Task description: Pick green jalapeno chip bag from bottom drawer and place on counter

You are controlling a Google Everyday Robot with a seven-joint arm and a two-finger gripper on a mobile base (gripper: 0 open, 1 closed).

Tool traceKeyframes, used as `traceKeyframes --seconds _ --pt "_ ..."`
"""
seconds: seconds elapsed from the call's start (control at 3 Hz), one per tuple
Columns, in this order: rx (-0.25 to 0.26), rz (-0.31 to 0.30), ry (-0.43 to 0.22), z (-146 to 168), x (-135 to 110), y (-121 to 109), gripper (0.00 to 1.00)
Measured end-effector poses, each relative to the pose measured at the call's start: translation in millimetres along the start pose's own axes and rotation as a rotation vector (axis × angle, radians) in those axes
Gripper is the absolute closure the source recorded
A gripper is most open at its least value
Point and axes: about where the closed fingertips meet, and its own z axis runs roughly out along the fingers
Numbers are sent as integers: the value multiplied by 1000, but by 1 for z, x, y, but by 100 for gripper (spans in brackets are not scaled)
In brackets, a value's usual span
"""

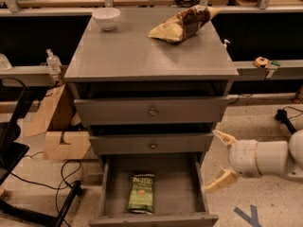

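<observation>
A small crinkly green jalapeno chip bag [141, 193] lies flat on the smooth grey floor of the pulled-out bottom drawer [176, 183], left of centre and near the front wall. The cream pincer [212, 161] hangs released, fingers spread wide, just beside the drawer's right wall (outside it, apart from the bag). Above, the flat grey counter [142, 56] carries a round white bowl [106, 18] and a larger tan-and-brown bag [182, 23]. Two shallower drawers [151, 111] with round knobs sit between. A cardboard box [59, 126] stands at left.
</observation>
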Motion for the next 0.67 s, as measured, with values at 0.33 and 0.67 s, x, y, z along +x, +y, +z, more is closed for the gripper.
traceKeyframes --seconds 0.33,0.67 --pt "54 55 -17 22 27 -16 0" --pt "55 48 -14 20 24 -16 0"
